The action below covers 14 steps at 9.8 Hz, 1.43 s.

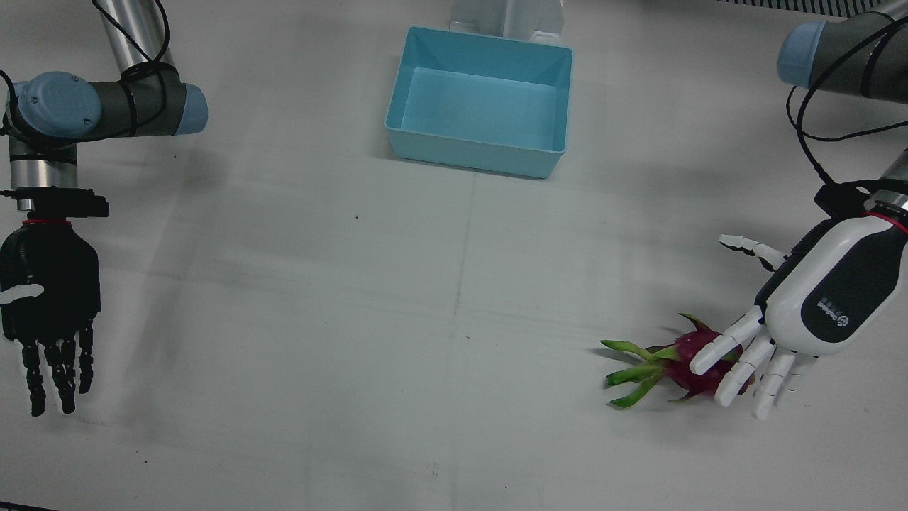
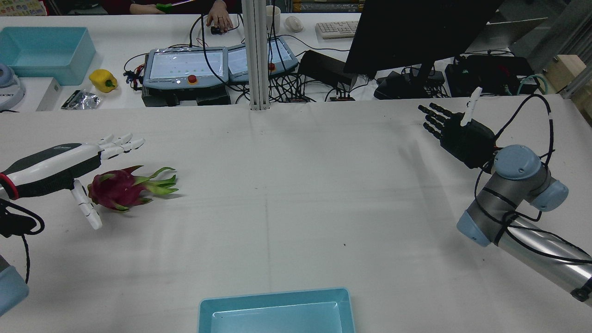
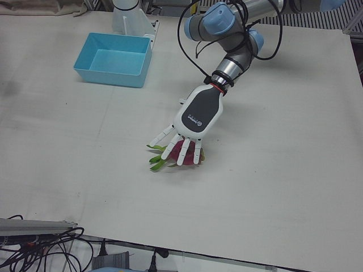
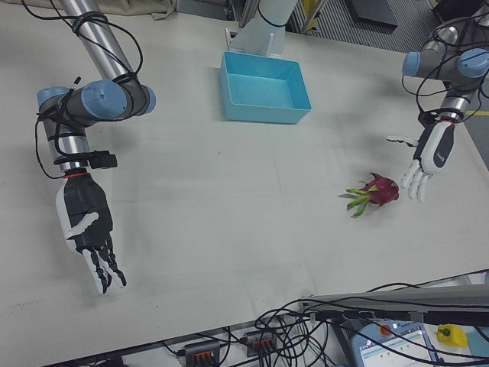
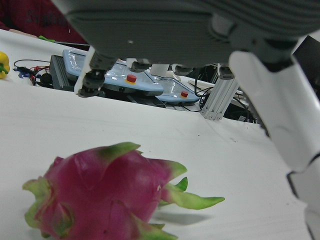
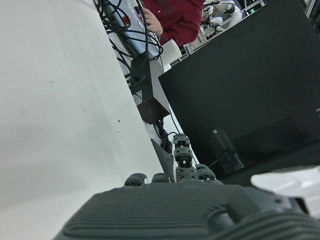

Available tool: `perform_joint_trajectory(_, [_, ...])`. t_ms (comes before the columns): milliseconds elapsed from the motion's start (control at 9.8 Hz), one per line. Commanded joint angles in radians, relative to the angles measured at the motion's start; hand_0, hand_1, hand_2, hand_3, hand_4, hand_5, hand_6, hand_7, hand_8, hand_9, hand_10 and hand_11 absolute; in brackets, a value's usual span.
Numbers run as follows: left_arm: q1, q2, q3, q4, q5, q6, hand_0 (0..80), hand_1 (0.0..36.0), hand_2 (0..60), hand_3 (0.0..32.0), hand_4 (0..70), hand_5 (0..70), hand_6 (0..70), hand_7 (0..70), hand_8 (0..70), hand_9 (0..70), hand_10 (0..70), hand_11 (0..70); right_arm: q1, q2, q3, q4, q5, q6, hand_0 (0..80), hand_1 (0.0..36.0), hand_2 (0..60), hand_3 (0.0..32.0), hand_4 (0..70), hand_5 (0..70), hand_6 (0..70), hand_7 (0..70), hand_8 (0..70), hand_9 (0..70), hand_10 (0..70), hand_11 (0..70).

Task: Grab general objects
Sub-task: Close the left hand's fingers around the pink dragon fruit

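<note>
A magenta dragon fruit (image 1: 691, 362) with green leafy tips lies on the white table; it also shows in the rear view (image 2: 115, 189), the left-front view (image 3: 182, 152), the right-front view (image 4: 380, 189) and the left hand view (image 5: 100, 195). My white left hand (image 1: 801, 312) is open and hovers just over the fruit, fingers (image 1: 738, 362) spread above it, thumb (image 2: 85, 206) down beside it, not closed on it. My black right hand (image 1: 50, 298) is open and empty, held above the table far on the other side (image 2: 458, 132).
A light blue bin (image 1: 482, 99) stands at the middle of the table on the robot's side (image 2: 277, 314). Beyond the far edge, a bench holds control pendants (image 2: 185, 69), cables and a monitor (image 2: 416, 32).
</note>
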Motion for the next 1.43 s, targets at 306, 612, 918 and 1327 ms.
perform_joint_trajectory(306, [0.07,-0.063,0.144,-0.003,-0.121,-0.052,53.4,19.7,1.2,32.0,0.0,0.0,0.0,0.0,0.0,0.0,0.0,0.0,0.0,0.0,0.0,-0.002,0.0,0.0,0.0,0.0,0.0,0.0,0.0,0.0,0.0,0.0,0.0,0.0,0.0,0.0])
perform_joint_trajectory(612, [0.057,-0.063,0.236,-0.055,-0.158,-0.057,53.4,17.9,0.0,32.0,0.0,0.0,0.0,0.0,0.0,0.0,0.0,0.0,0.0,0.0,0.0,0.0,0.0,0.0,0.0,0.0,0.0,0.0,0.0,0.0,0.0,0.0,0.0,0.0,0.0,0.0])
perform_joint_trajectory(918, [0.062,-0.066,0.258,-0.083,-0.161,-0.057,54.6,21.2,3.2,32.0,0.0,0.0,0.0,0.0,0.0,0.0,0.0,0.0,0.0,0.0,0.0,0.0,0.0,0.0,0.0,0.0,0.0,0.0,0.0,0.0,0.0,0.0,0.0,0.0,0.0,0.0])
perform_joint_trajectory(1327, [0.063,-0.075,0.256,-0.072,-0.16,-0.059,54.8,22.1,7.0,31.6,0.0,0.0,0.0,0.0,0.0,0.0,0.0,0.0,0.0,0.0,0.0,0.0,0.0,0.0,0.0,0.0,0.0,0.0,0.0,0.0,0.0,0.0,0.0,0.0,0.0,0.0])
